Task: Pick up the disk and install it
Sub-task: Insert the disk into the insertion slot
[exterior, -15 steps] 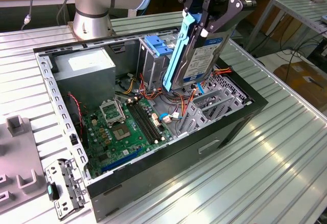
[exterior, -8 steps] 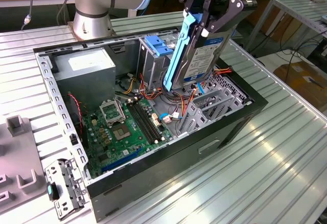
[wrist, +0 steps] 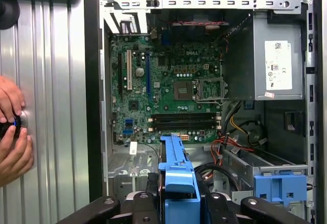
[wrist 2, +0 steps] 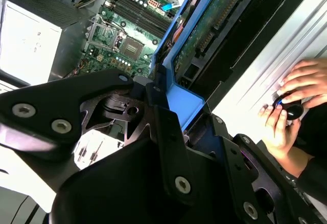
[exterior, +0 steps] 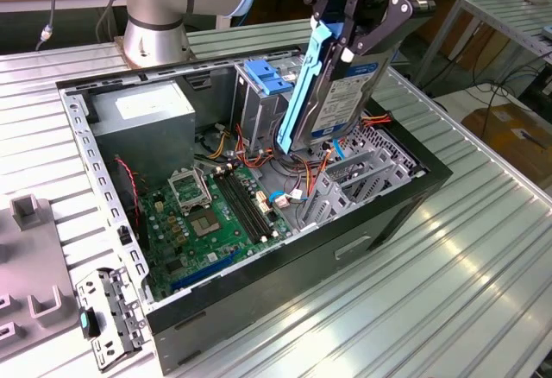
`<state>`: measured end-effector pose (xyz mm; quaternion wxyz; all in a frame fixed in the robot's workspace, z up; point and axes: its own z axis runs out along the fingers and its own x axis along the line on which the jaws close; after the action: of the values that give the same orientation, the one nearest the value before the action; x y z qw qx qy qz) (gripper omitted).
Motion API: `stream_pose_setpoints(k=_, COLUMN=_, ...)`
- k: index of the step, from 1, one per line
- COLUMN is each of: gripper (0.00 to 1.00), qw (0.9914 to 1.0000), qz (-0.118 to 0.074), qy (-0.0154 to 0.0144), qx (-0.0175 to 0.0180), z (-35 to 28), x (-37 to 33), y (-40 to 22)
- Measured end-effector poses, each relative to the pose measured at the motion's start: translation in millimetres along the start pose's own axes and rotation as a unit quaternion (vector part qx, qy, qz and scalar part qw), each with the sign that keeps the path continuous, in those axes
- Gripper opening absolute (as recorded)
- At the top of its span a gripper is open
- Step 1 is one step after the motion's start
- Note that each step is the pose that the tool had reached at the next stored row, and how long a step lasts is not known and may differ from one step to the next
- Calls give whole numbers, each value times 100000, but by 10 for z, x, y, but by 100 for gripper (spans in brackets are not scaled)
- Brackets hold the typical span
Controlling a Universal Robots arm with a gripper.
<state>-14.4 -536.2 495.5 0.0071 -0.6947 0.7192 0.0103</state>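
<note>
Pick-up was done: at the exterior view's upper centre the gripper (exterior: pixel 360 24) clamped the disk (exterior: pixel 341 106), tilted over the case (exterior: pixel 259 305), seemingly not yet seated.

Below the disk (exterior: pixel 341 93) I see a tight pocket: the drive cage (exterior: pixel 257 115) stands just beside it, and red and orange cables (exterior: pixel 304 171) cross underneath. Above the motherboard (exterior: pixel 216 214) there's open room. 2 hands (wrist: pixel 15 155) rest on the worktop (exterior: pixel 483 266) beside the case (exterior: pixel 285 274).

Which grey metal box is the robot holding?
The blue-railed disk, clamped in the pincer; the power-supply box and latched cage sit inside the case.
</note>
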Motion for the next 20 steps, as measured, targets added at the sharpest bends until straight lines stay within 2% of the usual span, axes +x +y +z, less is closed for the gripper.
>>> stream_pose_setpoints(k=3, gripper=37, qw=100000, qz=-5, qy=6, qx=-2, z=-1, x=23, y=-1)
stream_pose_setpoints(k=20, gripper=37, qw=100000, qz=-1, qy=23, qx=3, z=0, x=34, y=-1)
